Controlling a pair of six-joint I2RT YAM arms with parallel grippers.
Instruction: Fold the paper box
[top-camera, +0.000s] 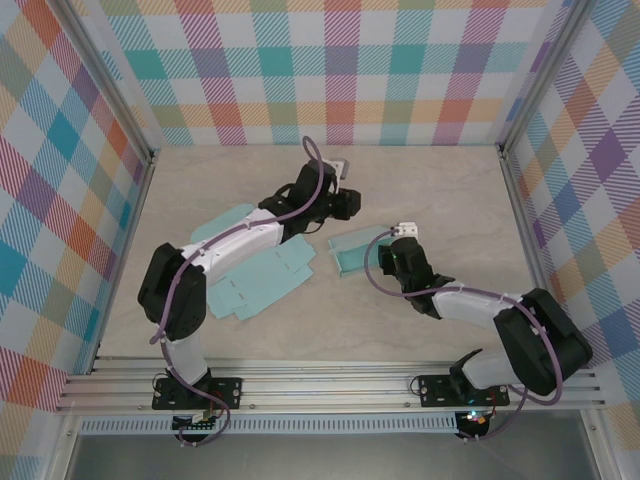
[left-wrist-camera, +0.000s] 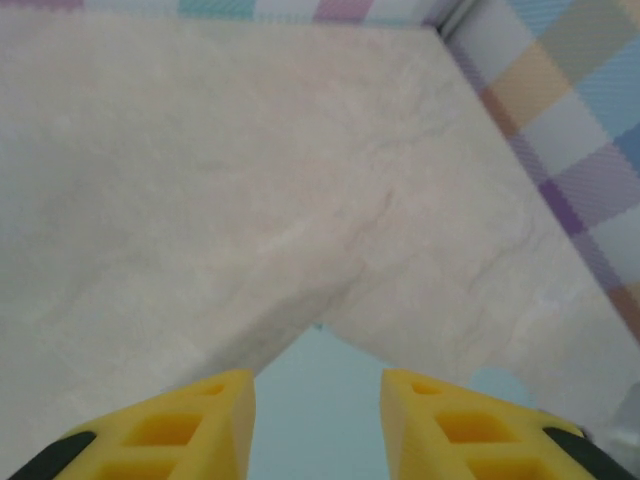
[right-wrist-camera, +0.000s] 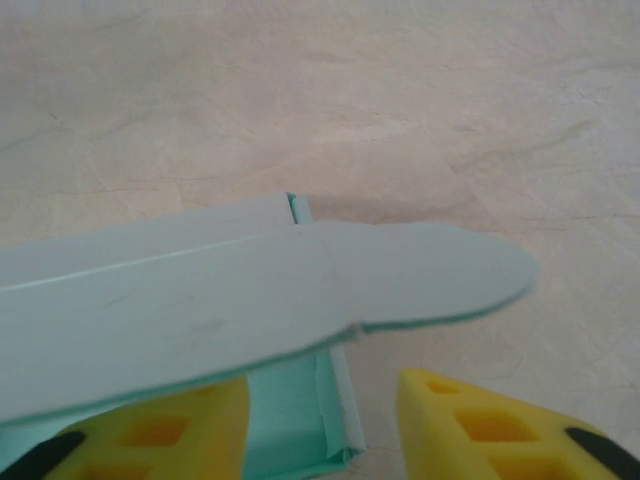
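Box (top-camera: 262, 283) stands part-folded, mid-table between my grippers. One end flap (right-wrist-camera: 300, 290) raised at right gripper (right-wrist-camera: 325, 395), which is partly open, gripping nothing. Left gripper (left-wrist-camera: 318, 390) also partly open, over paper. Some folds remain, I judge.

paper box (top-camera: 262, 280): plain pale mint-teal. flat blanks at its 9 o'clock: same teal. table (top-camera: 440, 190): beige, faint marble veining. walls (top-camera: 340, 70) at 9, 12, 3 o'clock: plaid in teal, orange, purple, pink, white. left arm (top-camera: 240, 240), right arm (top-camera: 470, 305): white and black, purple cables (top-camera: 316, 165). left gripper (left-wrist-camera: 318, 390), right gripper (right-wrist-camera: 322, 395): yellow fingers, black bases.
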